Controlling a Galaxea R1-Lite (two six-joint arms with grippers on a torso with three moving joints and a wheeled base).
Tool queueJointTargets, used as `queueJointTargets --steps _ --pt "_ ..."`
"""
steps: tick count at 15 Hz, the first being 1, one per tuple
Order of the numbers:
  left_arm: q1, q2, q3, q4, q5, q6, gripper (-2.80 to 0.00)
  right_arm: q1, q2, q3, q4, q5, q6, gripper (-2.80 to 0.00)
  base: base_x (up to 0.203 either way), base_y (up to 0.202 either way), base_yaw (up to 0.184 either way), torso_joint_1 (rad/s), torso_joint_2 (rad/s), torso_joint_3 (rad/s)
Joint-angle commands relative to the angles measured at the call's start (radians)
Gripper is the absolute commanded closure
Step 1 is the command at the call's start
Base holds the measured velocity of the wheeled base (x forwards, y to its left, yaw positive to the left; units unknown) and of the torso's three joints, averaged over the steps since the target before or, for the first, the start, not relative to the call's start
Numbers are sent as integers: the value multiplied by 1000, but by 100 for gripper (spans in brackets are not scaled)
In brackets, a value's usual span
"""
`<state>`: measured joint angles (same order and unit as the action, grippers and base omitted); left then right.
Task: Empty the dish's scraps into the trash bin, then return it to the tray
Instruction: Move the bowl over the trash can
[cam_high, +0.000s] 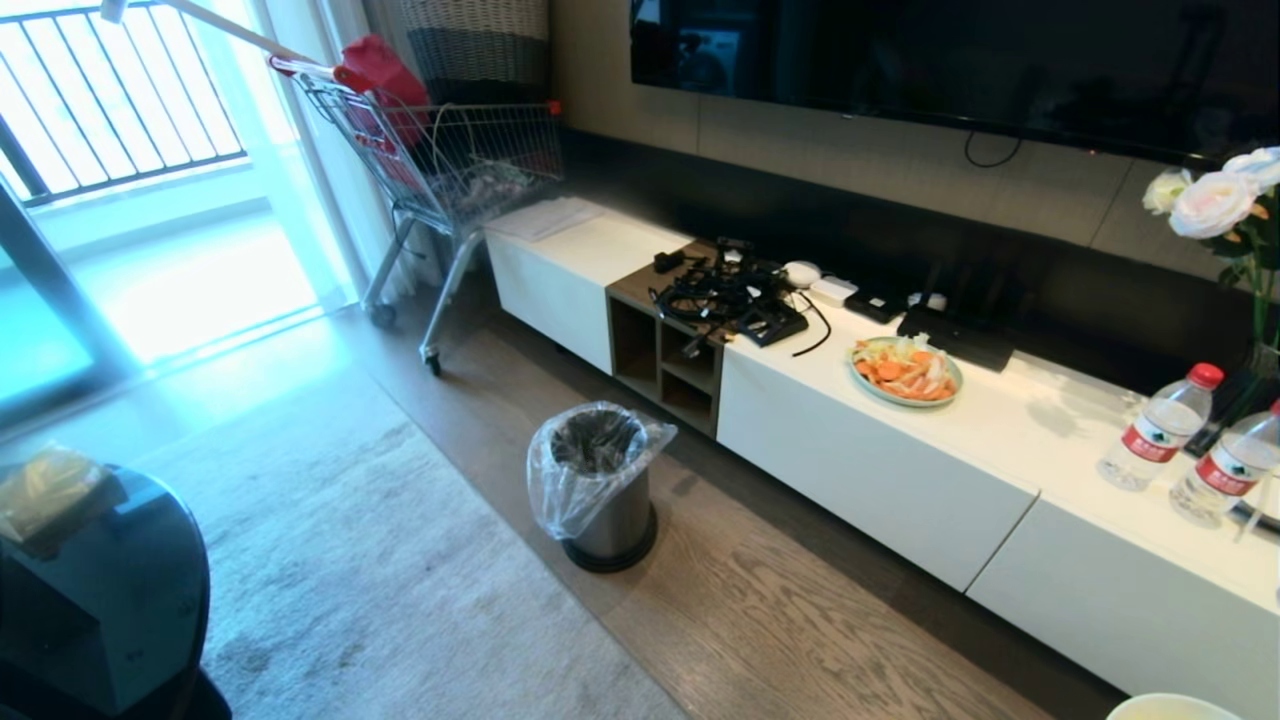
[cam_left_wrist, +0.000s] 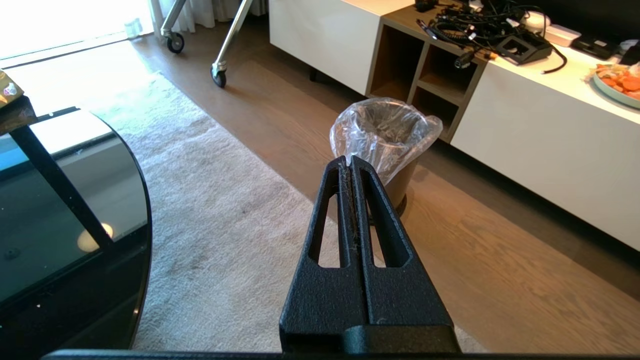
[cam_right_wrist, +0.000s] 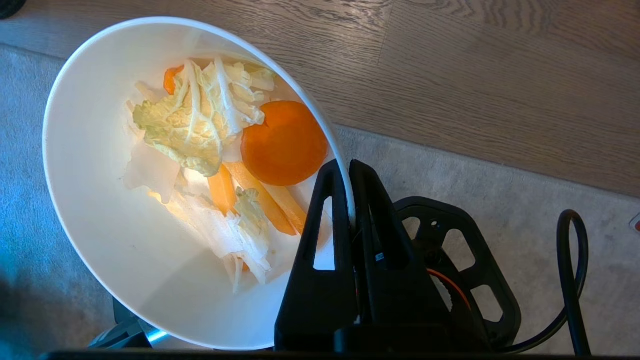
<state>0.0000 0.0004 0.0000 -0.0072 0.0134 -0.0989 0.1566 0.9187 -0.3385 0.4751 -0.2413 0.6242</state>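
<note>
1. The right gripper (cam_right_wrist: 349, 165) is clamped tight on the rim of the dish (cam_right_wrist: 100, 210), one finger inside the wall and one outside, and it holds the dish above the rug and the wood floor.
2. The scraps (cam_right_wrist: 225, 150) are all aboard: an orange round, orange strips, pale cabbage leaf and white shreds, settled toward the gripper side of the dish.
3. In the head view only a sliver of white rim (cam_high: 1170, 706) peeks in at the lower right; I take that to be the dish, though too little shows to be sure.
4. The bin (cam_high: 600, 485) stands on the wood floor in front of the white cabinet (cam_high: 860, 460), its clear bag folded open over the rim, well apart from the dish.
5. The left gripper (cam_left_wrist: 351, 161) hangs idle with its fingers pressed together, nothing between them, pointing toward the bin.
6. The tray shows on the white cabinet in the head and left wrist views.
7. The step in hand looks like the carry to the bin. Keep the dish level on the way, since a rim pinch lets a loaded bowl swing.
8. Bring the far lip right over the bag's mouth before any tilt, then roll the wrist slowly so the round slides first and the leaves follow.
9. Stay low over the opening; the bag's loose collar could deflect a piece onto the floor.
</note>
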Motion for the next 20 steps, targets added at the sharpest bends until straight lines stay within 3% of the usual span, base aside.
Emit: queueJointTargets --steps 1,10,12,20 --pt "0 0 0 0 0 -1 0 0 2 -2 0 -1 -12 0 0 0 0 0 0 0" --pt "0 0 0 0 0 -1 0 1 5 -18 -36 7 -150 0 0 0 0 0 0 0" --pt "0 0 0 0 0 -1 0 1 0 -34 -35 56 -166 0 0 0 0 0 0 0" --pt "0 0 0 0 0 -1 0 1 2 -36 -35 60 -170 0 0 0 0 0 0 0"
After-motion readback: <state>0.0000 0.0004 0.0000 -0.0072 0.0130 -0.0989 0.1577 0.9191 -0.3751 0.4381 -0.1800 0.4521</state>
